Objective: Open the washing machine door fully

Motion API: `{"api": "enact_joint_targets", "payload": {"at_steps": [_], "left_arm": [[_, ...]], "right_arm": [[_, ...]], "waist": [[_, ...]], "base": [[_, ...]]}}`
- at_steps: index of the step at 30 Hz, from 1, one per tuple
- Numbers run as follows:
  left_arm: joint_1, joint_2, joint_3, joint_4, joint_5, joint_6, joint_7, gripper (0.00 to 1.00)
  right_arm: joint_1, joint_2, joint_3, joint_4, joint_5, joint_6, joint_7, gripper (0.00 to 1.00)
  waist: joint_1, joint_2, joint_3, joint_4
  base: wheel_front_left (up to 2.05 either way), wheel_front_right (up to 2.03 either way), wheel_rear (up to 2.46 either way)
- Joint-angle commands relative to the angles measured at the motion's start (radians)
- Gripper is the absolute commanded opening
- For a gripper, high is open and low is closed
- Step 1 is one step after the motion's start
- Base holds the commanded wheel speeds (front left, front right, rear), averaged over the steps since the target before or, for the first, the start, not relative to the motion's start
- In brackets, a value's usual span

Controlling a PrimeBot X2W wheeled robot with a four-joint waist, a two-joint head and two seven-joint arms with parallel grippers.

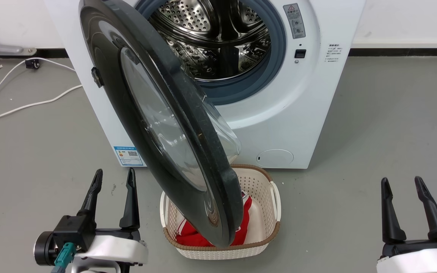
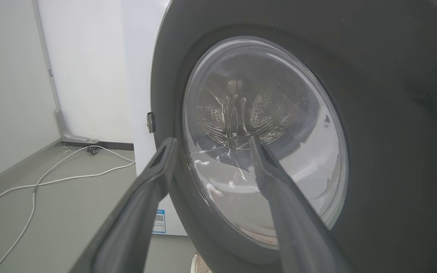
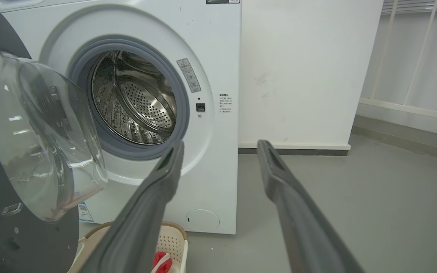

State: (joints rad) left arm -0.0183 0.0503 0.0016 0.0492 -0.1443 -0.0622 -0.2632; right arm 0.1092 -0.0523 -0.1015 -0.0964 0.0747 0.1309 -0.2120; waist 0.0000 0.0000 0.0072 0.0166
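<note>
The washing machine door [image 1: 165,125] is seen half open above the basket [image 1: 275,197]; left end effector [image 1: 114,170] and right end effector [image 1: 401,178] are spread wide, empty. The door could be swung shut if pushed on its outer face.

A bare laundry corner in a plain room, looking more like a test space than a furnished home; a big white front-loading washing machine [image 1: 279,125] with a perforated steel drum [image 1: 218,41] stands on a smooth grey floor [image 1: 393,132] against plain white walls [image 3: 298,76] edged with dark skirting [image 1: 400,52]; a loose white cable [image 1: 47,101] trails across the floor; a cream perforated plastic laundry basket [image 1: 222,253] holding red cloth [image 1: 190,238] sits just before the washer.
</note>
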Motion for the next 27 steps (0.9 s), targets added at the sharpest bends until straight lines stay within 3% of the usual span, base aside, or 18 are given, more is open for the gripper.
{"api": "enact_joint_targets", "payload": {"at_steps": [1, 14, 15, 16, 17, 27], "left_arm": [[-0.004, 0.0, 0.001, 0.0, 0.004, -0.004, -0.002, 1.0], [-0.006, 0.0, -0.002, 0.006, 0.01, -0.009, -0.002, 1.0], [-0.006, 0.0, -0.003, 0.007, 0.011, -0.011, -0.002, 0.89], [-0.006, 0.0, -0.004, 0.007, 0.016, -0.013, -0.002, 0.07], [-0.006, 0.0, -0.003, 0.008, 0.018, -0.015, -0.002, 0.0], [-0.011, 0.0, -0.002, 0.007, 0.036, -0.015, -0.002, 0.0]], "right_arm": [[0.008, 0.003, 0.001, 0.011, 0.008, 0.0, -0.008, 1.0], [-0.021, 0.004, 0.005, 0.056, 0.027, 0.0, -0.022, 1.0], [-0.022, 0.004, 0.006, 0.057, 0.03, 0.0, -0.023, 1.0], [-0.023, 0.003, 0.006, 0.059, 0.031, 0.0, -0.024, 1.0], [-0.023, 0.003, 0.008, 0.061, 0.033, 0.0, -0.024, 1.0], [-0.028, 0.004, 0.012, 0.081, 0.041, 0.0, -0.031, 1.0]], "waist": [[0.0, 0.0, 0.001, 0.0], [0.0, 0.0, 0.0, -0.002], [0.0, 0.0, 0.0, -0.002], [0.0, 0.0, 0.001, -0.003], [0.0, 0.0, 0.001, -0.003], [0.0, 0.0, 0.002, -0.006]], "base": [[0.0, 0.0, 0.0], [0.0, 0.0, 0.0], [0.0, 0.0, 0.0], [0.0, 0.0, 0.0], [0.0, 0.0, 0.0], [0.0, 0.0, 0.0]]}}
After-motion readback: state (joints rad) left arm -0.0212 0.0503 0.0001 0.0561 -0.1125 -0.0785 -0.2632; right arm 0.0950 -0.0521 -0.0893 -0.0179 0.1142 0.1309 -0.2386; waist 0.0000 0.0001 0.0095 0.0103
